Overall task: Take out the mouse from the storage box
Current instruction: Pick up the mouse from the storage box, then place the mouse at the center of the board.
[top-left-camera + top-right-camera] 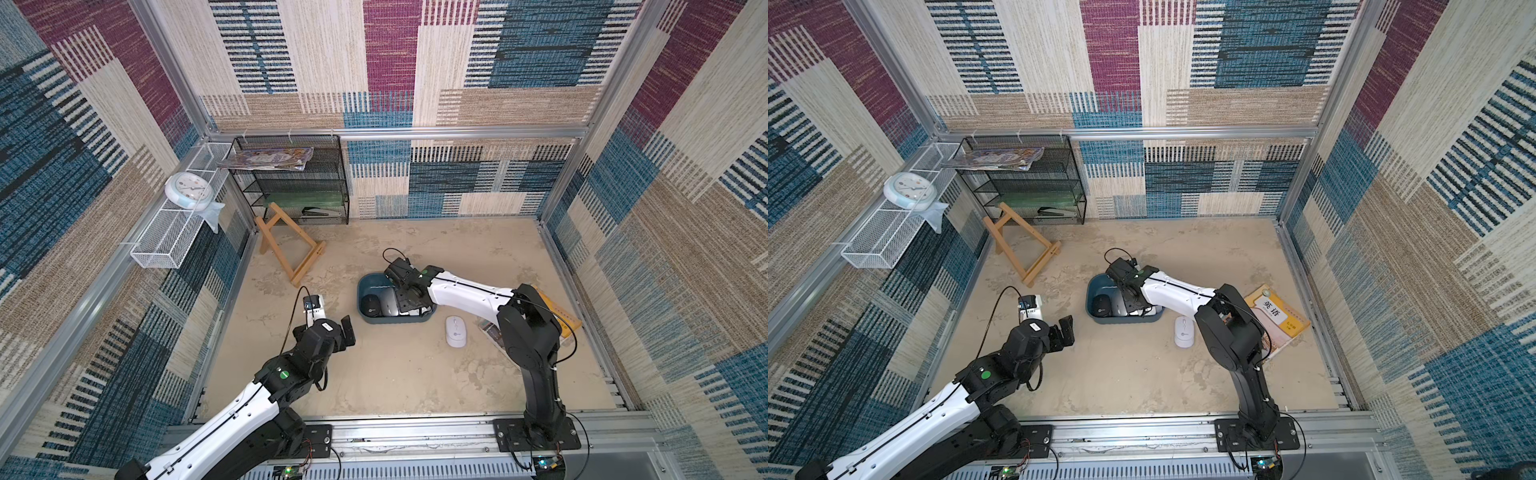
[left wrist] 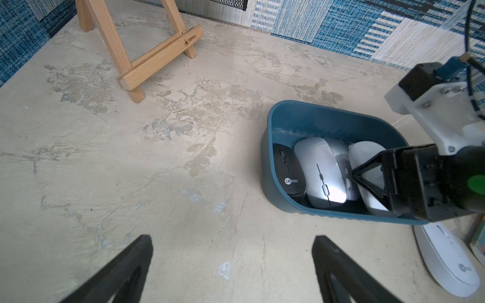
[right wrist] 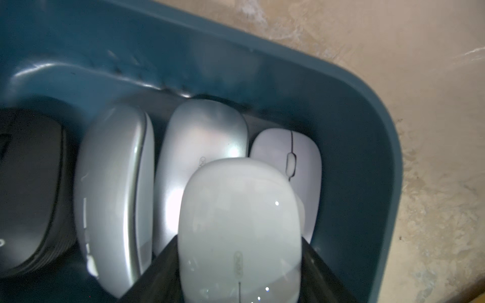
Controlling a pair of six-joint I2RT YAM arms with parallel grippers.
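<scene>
Grasp step: right fingers (image 3: pixel 157 272) pinch white mouse (image 3: pixel 236 199), low inside storage box (image 3: pixel 367 131) beside silver mice (image 3: pixel 115 183). Left fingers (image 2: pixel 141 249) spread, idle over tabletop (image 2: pixel 183 183). Next, likely: straight lift clear of box.

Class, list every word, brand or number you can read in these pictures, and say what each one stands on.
"Lecoo": on the black mouse in the storage box.
"英语": on the yellow book.
Brand on the wooden easel: perhaps "Maries", unsure.
Logo on the loose white mouse: blurred.
Mark on the held white mouse: blurred.
Numerals on the clock: too small.
</scene>
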